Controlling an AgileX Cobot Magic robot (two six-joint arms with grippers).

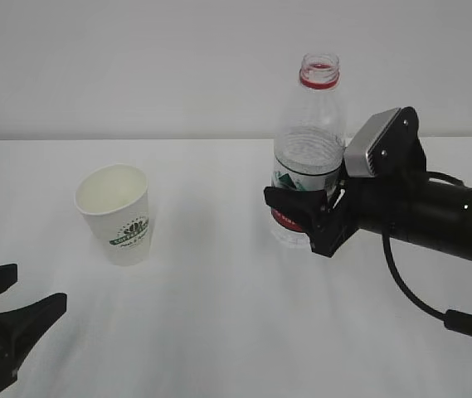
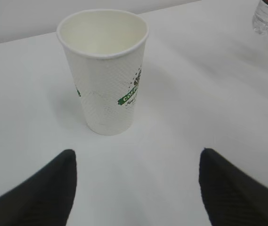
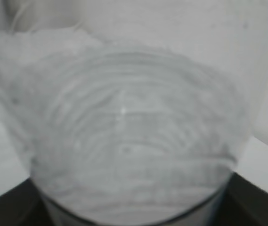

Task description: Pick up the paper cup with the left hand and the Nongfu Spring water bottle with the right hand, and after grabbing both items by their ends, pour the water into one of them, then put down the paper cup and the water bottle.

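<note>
White table [image 1: 219, 332], plain wall. Right hand [image 1: 306, 217] clamped low on uncapped Nongfu Spring water bottle [image 1: 308, 157]; tip or spill risk. Left hand [image 1: 3, 323] wide open, empty, short of paper cup [image 1: 117, 214]; could knock it.

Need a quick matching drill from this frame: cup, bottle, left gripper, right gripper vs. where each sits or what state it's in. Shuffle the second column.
Things:
1. paper cup
2. Nongfu Spring water bottle
3. left gripper
4. right gripper

States:
A. jaws around the bottle's lower body
B. upright, uncapped, right of centre
C. open, short of the cup, not touching it
D. upright on the table, looks empty inside

Pairs: 1-D, 2-B, 3-C, 4-A
</note>
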